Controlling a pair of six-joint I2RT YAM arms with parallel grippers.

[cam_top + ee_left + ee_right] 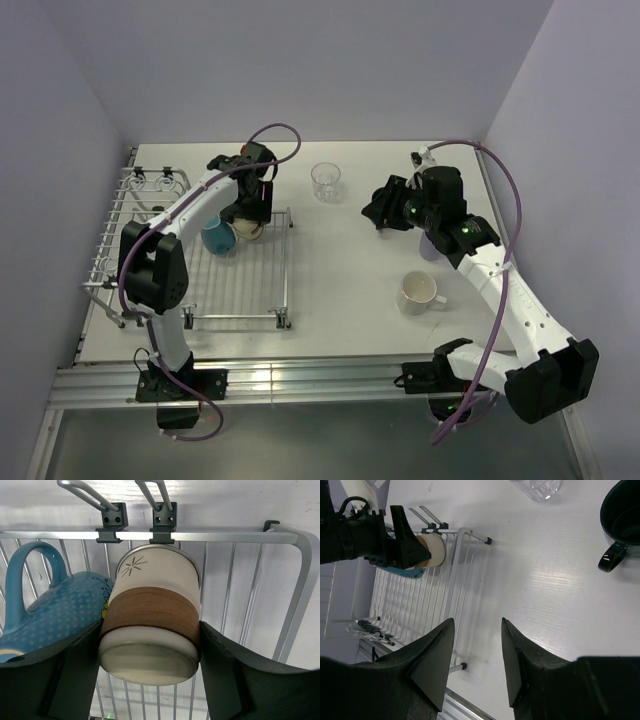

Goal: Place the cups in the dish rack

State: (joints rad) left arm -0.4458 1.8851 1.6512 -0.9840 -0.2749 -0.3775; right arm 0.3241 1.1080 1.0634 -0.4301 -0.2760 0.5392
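Cups, partly loaded. In the rack [230, 290], blue mug [55, 610] on its side, handle up, near the far rail. Against it, brown-banded white cup [150, 615], clamped sideways in the left gripper [150, 645], low over the wires, apparently for setting down. Glass [325, 180] waiting on the table. Right gripper [477, 625] part open, holding nothing. White mug [420, 292] also waiting.

white table [350, 290]; pale lavender walls [300, 60]; aluminium rail [300, 382] along near edge.
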